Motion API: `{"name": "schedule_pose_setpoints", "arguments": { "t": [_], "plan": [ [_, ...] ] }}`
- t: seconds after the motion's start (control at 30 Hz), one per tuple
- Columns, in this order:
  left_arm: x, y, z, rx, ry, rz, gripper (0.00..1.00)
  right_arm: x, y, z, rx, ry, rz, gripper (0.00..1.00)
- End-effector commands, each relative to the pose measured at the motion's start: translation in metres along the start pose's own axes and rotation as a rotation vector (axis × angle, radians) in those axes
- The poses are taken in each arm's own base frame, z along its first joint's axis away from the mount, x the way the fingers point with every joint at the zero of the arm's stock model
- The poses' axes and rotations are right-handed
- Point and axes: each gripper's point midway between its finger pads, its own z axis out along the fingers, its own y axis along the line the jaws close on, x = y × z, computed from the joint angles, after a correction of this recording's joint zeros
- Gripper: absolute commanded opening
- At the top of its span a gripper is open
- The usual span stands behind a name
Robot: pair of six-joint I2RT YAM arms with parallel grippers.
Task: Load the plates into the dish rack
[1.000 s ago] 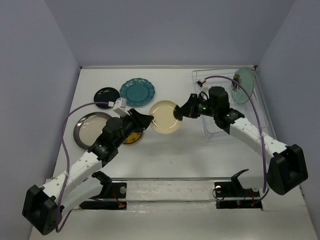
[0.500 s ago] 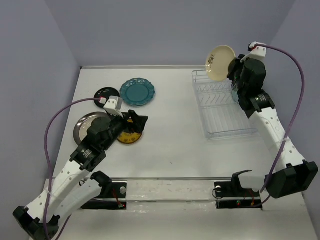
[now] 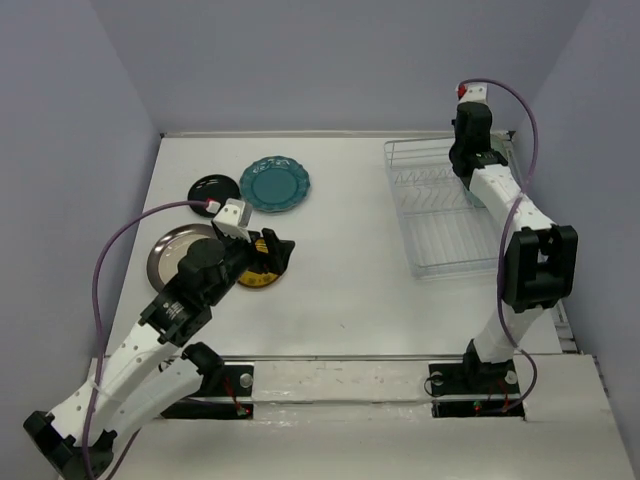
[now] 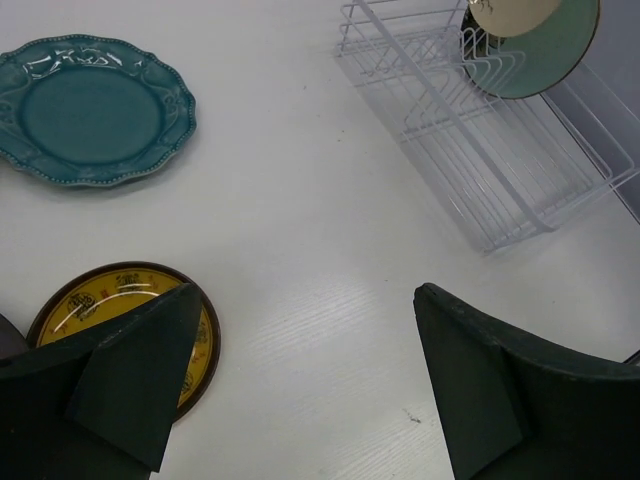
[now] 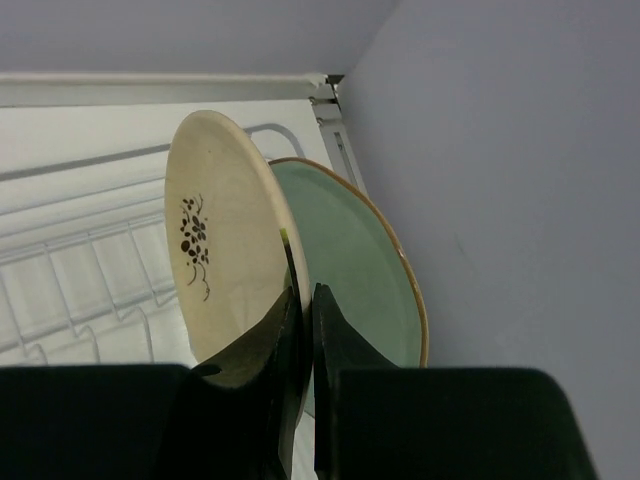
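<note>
Checking occlusions: from above, the right arm covers the round cream plate [image 5: 215, 250] and most of the pale mint plate [image 5: 360, 270] at the far end of the white wire dish rack [image 3: 440, 240]. Cream plate's lower edge shows in the left wrist view, so can tell it's not seated in a slot yet. That gripper is clamped on its rim, plate upright just in front of the mint one. Left gripper [image 4: 305, 300] is spread wide, holding nothing, over the small yellow patterned plate [image 4: 100, 305], which it partly hides. Half a second back the cream plate was high above the rack corner; it's now in front of the mint one, still held above the slots.
</note>
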Motion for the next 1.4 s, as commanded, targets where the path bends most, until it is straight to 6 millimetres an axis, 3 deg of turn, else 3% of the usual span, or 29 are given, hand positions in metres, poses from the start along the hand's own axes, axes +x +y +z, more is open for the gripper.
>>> {"name": "schedule_pose_setpoints", "arguments": {
  "t": [0.0,0.13,0.3,0.53,0.7,0.77,0.8,0.83,0.93,1.03,1.17,1.2,1.23,1.3,1.33,1.37],
  "plan": [
    [-0.006,0.000,-0.003,-0.003,-0.031,0.025,0.99,-0.038,-0.047,-0.003,0.133,-0.068,0.010,0.07],
    [-0.005,-0.002,-0.004,0.000,-0.032,0.029,0.99,-0.025,-0.059,0.003,0.133,-0.045,0.035,0.07],
    [-0.006,-0.002,-0.004,-0.001,-0.034,0.028,0.99,0.013,-0.057,0.016,0.153,0.050,-0.034,0.07],
    [-0.006,-0.001,-0.002,-0.006,-0.033,0.029,0.99,0.044,-0.021,0.017,-0.006,0.083,-0.005,0.07],
    [-0.002,0.001,0.001,-0.017,-0.019,0.032,0.99,0.057,-0.015,0.018,-0.021,0.106,-0.008,0.09],
    [-0.001,0.001,0.002,-0.020,-0.015,0.031,0.99,0.059,-0.012,0.019,-0.033,0.111,-0.004,0.19],
    [-0.001,0.001,0.003,-0.023,-0.010,0.032,0.99,0.060,-0.012,0.019,-0.028,0.116,0.009,0.42],
    [-0.001,0.002,0.003,-0.028,-0.010,0.032,0.99,0.057,-0.012,0.019,-0.026,0.111,0.026,0.56],
    [-0.003,0.005,0.003,-0.047,-0.019,0.027,0.99,0.038,-0.016,0.014,-0.030,0.093,0.102,0.83],
    [-0.003,0.010,0.005,-0.072,-0.024,0.022,0.99,0.005,-0.016,0.001,-0.084,0.070,0.214,0.84],
    [0.001,0.022,0.012,-0.122,-0.001,0.014,0.98,-0.030,0.010,-0.034,-0.321,0.027,0.416,0.84],
    [0.003,0.026,0.015,-0.140,0.008,0.010,0.98,-0.025,0.024,-0.042,-0.376,0.051,0.474,0.84],
    [0.003,0.029,0.016,-0.152,0.010,0.005,0.98,-0.040,0.040,-0.064,-0.469,0.016,0.498,0.84],
    [0.004,0.037,0.022,-0.169,0.022,-0.028,0.97,-0.041,0.061,-0.086,-0.539,0.005,0.547,0.84],
    [0.005,0.038,0.025,-0.164,0.028,-0.044,0.96,-0.035,0.087,-0.107,-0.623,-0.006,0.538,0.84],
    [0.008,0.034,0.031,-0.141,0.043,-0.083,0.95,-0.029,0.100,-0.116,-0.651,0.002,0.532,0.84]
  ]
}}
